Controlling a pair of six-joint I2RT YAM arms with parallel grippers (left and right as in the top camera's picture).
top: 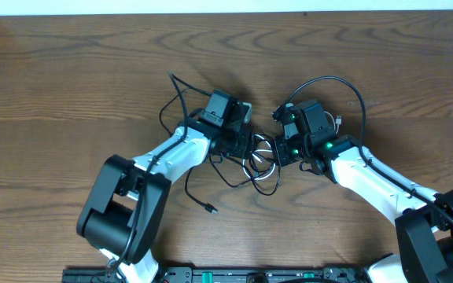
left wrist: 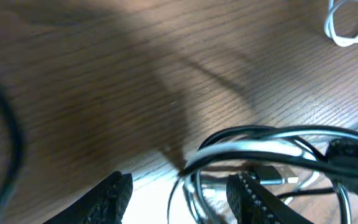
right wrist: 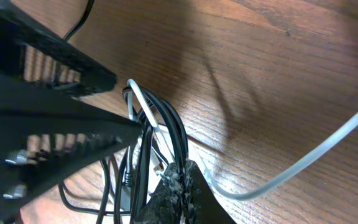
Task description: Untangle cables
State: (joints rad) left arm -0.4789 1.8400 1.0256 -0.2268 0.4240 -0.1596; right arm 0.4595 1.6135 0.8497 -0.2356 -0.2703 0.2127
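- Item: cables [top: 262,161], one tangled bundle of thin black and white cord. It lies mid-bench between the two arms and is not yet separated.
- Location: on the wooden bench [top: 69,79], with the loops directly under both wrists. One black tail [top: 199,196] trails toward the near edge and ends in a small plug end [top: 211,210].
- Left gripper [top: 246,145]: in the left wrist view [left wrist: 182,193] the jaws stand partly open. Black and white loops rise through the gap, close to one finger. Nothing is clamped.
- Right gripper [top: 280,151]: in the right wrist view [right wrist: 148,149] the jaws are closed. Several black strands and a white one run into the closing line and appear pinched there.
- Step in hand, judged: one side of the knot is anchored by the right arm while the left lines up a hold on the opposite loops.
- Next move, judged: the left jaws need to close on a single strand or one colour only, then draw away from the right arm. Taking the whole bunch would likely tighten the knot.
- Count, arms: two. Grippers: two.
- Count, bundles: one.
- Count, cords: at least one white cord [right wrist: 316,155] and at least one black. The exact number cannot be told inside the tangle.
- Count, free plug ends seen overhead: at least two.
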